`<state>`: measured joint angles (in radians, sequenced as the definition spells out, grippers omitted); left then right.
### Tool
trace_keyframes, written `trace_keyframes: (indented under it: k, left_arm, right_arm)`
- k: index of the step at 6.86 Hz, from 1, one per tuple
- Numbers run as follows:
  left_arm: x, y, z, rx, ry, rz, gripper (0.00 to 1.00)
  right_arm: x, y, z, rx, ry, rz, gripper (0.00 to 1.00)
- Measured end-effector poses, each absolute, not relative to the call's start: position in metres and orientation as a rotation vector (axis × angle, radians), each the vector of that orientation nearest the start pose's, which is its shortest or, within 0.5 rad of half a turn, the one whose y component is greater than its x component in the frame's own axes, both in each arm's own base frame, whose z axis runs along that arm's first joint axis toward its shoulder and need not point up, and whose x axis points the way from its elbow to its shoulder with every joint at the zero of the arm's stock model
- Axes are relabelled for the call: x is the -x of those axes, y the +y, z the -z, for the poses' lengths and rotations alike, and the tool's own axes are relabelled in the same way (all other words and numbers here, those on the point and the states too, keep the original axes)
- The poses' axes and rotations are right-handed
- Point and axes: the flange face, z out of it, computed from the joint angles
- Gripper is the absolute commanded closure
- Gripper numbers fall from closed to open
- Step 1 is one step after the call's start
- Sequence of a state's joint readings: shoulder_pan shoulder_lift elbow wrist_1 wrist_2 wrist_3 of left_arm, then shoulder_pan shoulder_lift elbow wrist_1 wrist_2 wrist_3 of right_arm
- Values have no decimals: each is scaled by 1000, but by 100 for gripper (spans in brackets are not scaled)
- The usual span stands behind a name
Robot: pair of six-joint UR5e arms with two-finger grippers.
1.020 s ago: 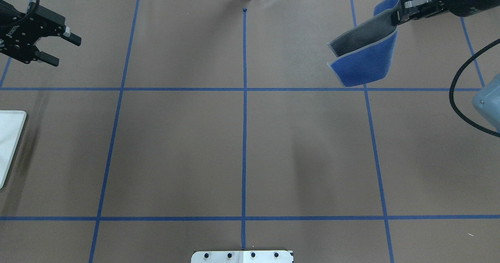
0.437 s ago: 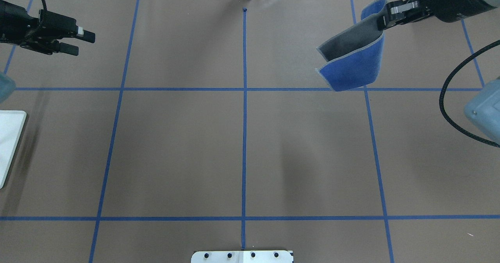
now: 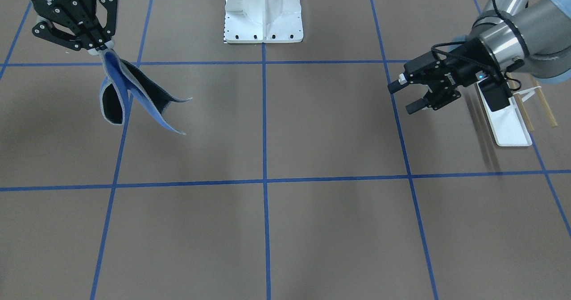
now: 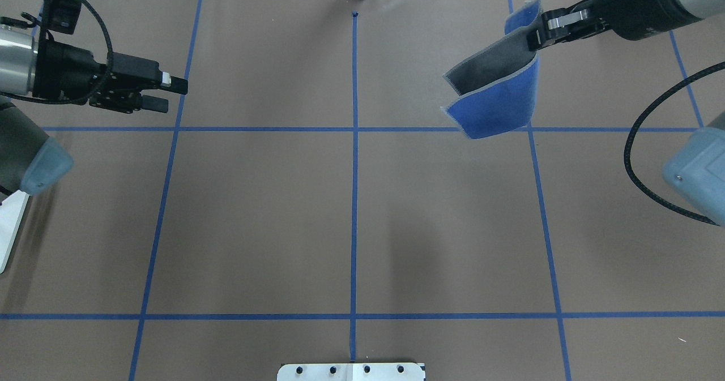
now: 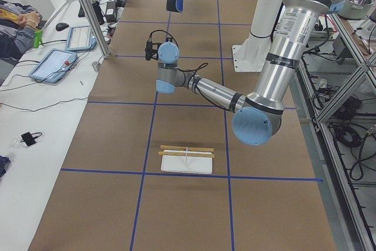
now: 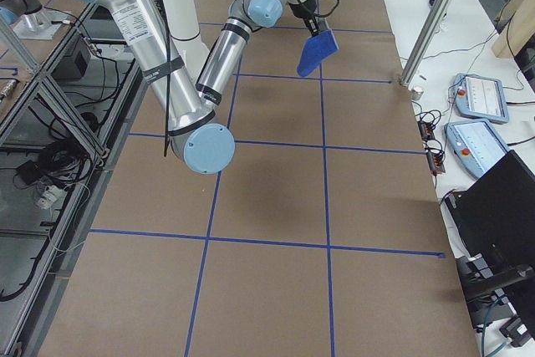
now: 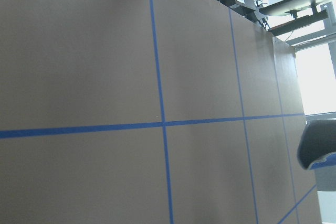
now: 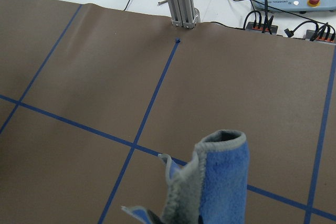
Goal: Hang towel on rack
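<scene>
Span of nearly the whole worktop between cloth and target. Small royal-blue rectangular towel pinched by an upper edge in the right two-finger gripper, jaws clamped tight on the fabric, held aloft near the far right corner. Doubled into a loose loop, darker reverse showing inside, free ends hanging down and trailing toward the worktop's middle; long axis roughly crosswise, from right edge toward left. Small rack with flat white tray base, thin white upright and two light wooden dowel bars standing by the left edge, well apart from the towel. Dowels side by side, long axis parallel to the left edge, running from the robot's side to the far side. Left two-finger gripper much the nearer to the rack yet empty, fingers parted wide, pointing toward the right edge, hovering in the far left quarter. Probably mid-carry: either a long crossing toward the left edge or a hand-over near the centre line. For draping, likely need of the towel's length lying square across the dowels, so the crosswise lie looks about right; some risk of the folded loop landing bunched on one bar.
</scene>
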<state>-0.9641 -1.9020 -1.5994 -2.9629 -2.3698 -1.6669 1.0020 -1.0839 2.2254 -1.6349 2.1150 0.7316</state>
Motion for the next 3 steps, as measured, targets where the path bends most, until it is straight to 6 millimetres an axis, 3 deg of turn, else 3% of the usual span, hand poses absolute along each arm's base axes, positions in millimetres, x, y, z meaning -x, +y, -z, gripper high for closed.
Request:
trace_keyframes:
  k: [2, 3]
  left_arm:
    - [-315, -478, -270, 85, 1839, 330, 2]
    - [-326, -475, -260, 182, 1890, 438, 2]
  right_arm:
    - [201, -444, -116, -539, -1062, 143, 100]
    - [204, -439, -107, -545, -1079, 144, 100]
